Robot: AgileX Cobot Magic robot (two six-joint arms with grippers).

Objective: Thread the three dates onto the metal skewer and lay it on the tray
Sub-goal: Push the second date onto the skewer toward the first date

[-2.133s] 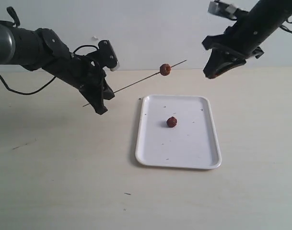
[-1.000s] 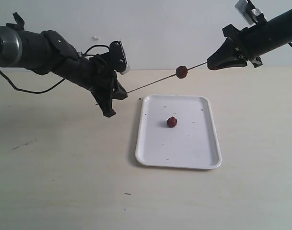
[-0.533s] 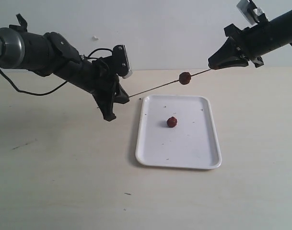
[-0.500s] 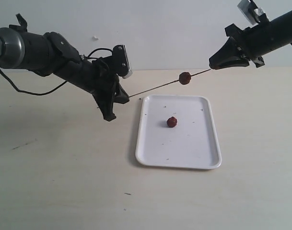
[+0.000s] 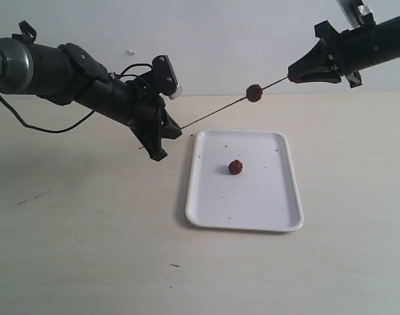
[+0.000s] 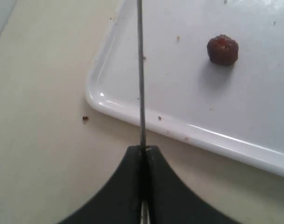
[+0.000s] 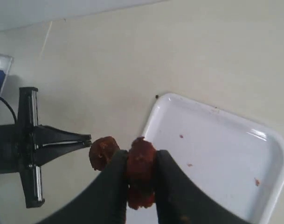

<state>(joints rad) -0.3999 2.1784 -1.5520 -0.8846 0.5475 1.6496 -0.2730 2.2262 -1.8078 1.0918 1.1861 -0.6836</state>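
My left gripper (image 5: 161,134) is shut on the low end of the metal skewer (image 5: 213,113), which slants up to the right above the table. One date (image 5: 254,92) is threaded on it near the far tip. That tip meets my right gripper (image 5: 293,77), shut on a second date (image 7: 141,172) just behind the threaded date (image 7: 103,151). In the exterior view the fingers hide the held date. The third date (image 5: 235,167) lies on the white tray (image 5: 206,216). The left wrist view shows the skewer (image 6: 141,70) leaving the left gripper (image 6: 144,148) over the tray's rim (image 6: 132,112).
The tray lies on a pale wooden table (image 5: 81,236), with a white wall behind. Tiny dark crumbs (image 5: 175,266) dot the table and the tray. The left arm (image 5: 62,72) and its cable reach in from the left, the right arm (image 5: 377,42) from the upper right.
The right gripper swung over to the skewer's far tip and has since risen slightly. The left gripper shifted right, and the skewer with its threaded date moved right and tilted steeper.
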